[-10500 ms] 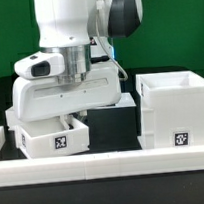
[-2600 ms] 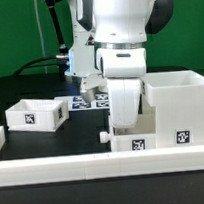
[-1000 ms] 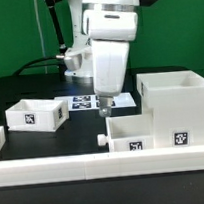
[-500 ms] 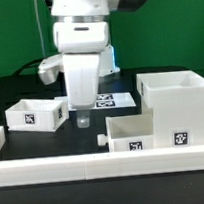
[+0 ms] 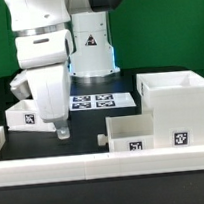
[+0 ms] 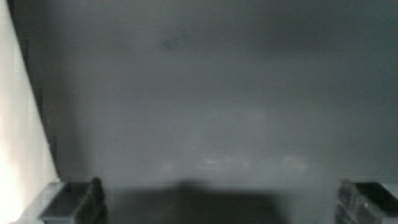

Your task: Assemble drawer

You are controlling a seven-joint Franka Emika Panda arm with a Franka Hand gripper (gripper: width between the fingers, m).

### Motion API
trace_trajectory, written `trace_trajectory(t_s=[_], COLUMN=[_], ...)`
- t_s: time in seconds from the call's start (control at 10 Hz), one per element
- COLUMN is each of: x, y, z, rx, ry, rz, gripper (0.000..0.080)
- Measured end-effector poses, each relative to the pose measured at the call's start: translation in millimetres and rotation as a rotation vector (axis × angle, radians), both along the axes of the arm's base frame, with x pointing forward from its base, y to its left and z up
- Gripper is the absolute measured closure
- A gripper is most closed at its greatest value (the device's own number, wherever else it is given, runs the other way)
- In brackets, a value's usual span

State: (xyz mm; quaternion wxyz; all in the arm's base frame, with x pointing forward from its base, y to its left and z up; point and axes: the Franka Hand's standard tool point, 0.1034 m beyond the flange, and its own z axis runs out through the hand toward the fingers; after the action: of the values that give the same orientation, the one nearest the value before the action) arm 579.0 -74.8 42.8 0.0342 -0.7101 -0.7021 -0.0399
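Jaws have swung across, spread wide, beside the tray (image 5: 19, 117).

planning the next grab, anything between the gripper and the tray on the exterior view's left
Nothing visible does. The open gripper hangs over bare table close beside that tray, on its exterior-view right. The second tray and the housing sit farther to the exterior view's right.

The black table (image 5: 87, 129) bears housing (image 5: 177, 105), adjoining tray (image 5: 131, 136), separate tray (image 5: 15, 116), marker board (image 5: 96, 99), rail (image 5: 105, 163).
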Motion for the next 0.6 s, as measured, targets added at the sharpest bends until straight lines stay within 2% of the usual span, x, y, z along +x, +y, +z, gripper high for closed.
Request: trace_trajectory(t_s=[0.3,0.6], x=[7.6,5.8], y=[15.4,26.7], z=[-7.0,-12.8], rx=[0.004,0.010], ry=[-0.031,-0.048], rz=[-0.021,-0.027], gripper=[0.0150,0.0150])
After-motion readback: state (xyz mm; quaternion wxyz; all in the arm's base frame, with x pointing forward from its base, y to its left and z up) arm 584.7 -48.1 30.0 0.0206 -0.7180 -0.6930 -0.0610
